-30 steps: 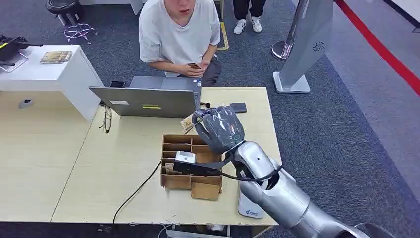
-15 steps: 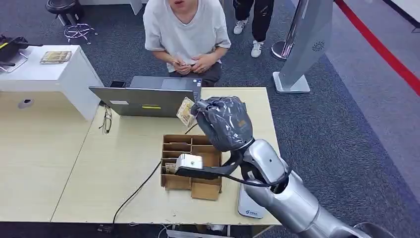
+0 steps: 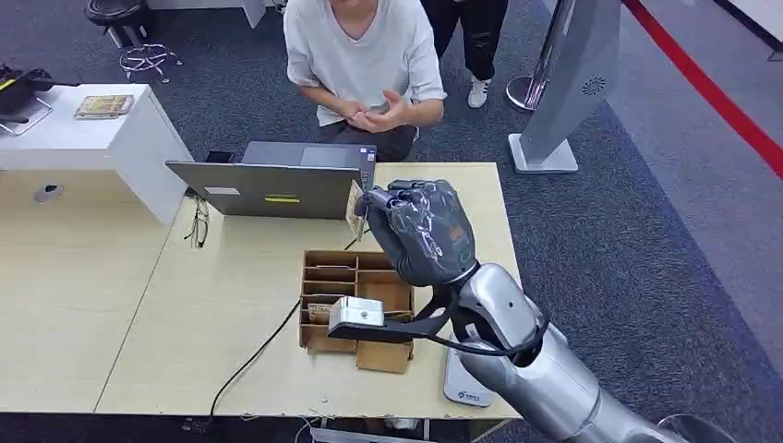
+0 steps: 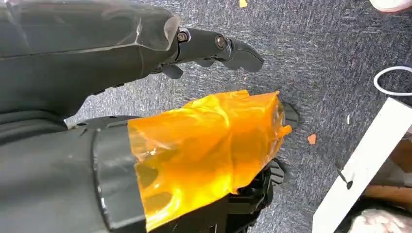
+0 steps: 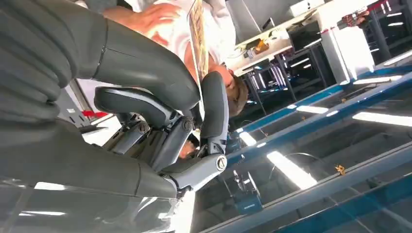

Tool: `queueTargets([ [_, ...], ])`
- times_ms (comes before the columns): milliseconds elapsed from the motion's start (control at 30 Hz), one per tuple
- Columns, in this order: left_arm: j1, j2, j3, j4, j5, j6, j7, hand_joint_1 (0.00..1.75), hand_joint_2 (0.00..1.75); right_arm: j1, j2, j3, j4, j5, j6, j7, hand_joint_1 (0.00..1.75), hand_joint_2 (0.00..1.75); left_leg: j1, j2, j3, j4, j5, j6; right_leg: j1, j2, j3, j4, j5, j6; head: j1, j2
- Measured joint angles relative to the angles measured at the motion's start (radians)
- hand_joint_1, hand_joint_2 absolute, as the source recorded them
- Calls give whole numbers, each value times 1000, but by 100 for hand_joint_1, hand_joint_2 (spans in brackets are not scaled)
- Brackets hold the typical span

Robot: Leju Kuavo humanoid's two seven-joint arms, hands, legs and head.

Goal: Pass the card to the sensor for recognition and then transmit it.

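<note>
My right hand [image 3: 422, 231] is raised over the table's far half, above the cardboard organiser [image 3: 355, 277]. It pinches a small printed card [image 3: 355, 209], which stands almost edge-on and points toward the person [image 3: 365, 55] seated behind the table. In the right wrist view the card [image 5: 198, 43] sticks up between the thumb and a dark finger [image 5: 214, 104]. A flat white device [image 3: 464, 388] lies at the table's front edge, partly under my forearm. My left hand [image 4: 194, 121] hangs over grey carpet with its fingers [image 4: 233, 48] apart, holding nothing; orange film wraps its thumb.
An open grey laptop [image 3: 268, 189] stands behind the organiser, with glasses [image 3: 198, 226] to its left. A black cable [image 3: 254, 355] runs across the wooden table [image 3: 138, 305]. The person holds both hands [image 3: 374, 115] together. A white cabinet [image 3: 92, 138] is at far left and a grey kiosk stand [image 3: 563, 92] at far right.
My right hand has lifted and moved a little to the right with the card, which turned from slanted to nearly edge-on. The person sat up and brought both hands forward.
</note>
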Motion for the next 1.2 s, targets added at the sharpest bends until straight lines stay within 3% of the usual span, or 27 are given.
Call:
queueTargets([
  [333,-1,0,0,0,-11,-2,8,0,0,-1,0,5,2,2,11,0,175,175,0,0,0,0,0,0,0,0,0,0,0,0,0,0],
  [800,-4,-1,0,0,-37,-10,28,0,0,-53,8,5,69,-16,69,50,171,175,0,0,0,0,0,0,0,0,0,0,0,0,0,0],
  [1167,-8,-3,0,0,-71,-30,49,0,0,-102,16,8,204,144,135,141,159,175,0,0,0,0,0,0,0,0,0,0,0,0,0,0],
  [1200,-9,-5,0,0,-72,-31,52,0,0,-106,16,8,216,152,140,146,148,175,0,0,0,0,0,0,0,0,0,0,0,0,0,0],
])
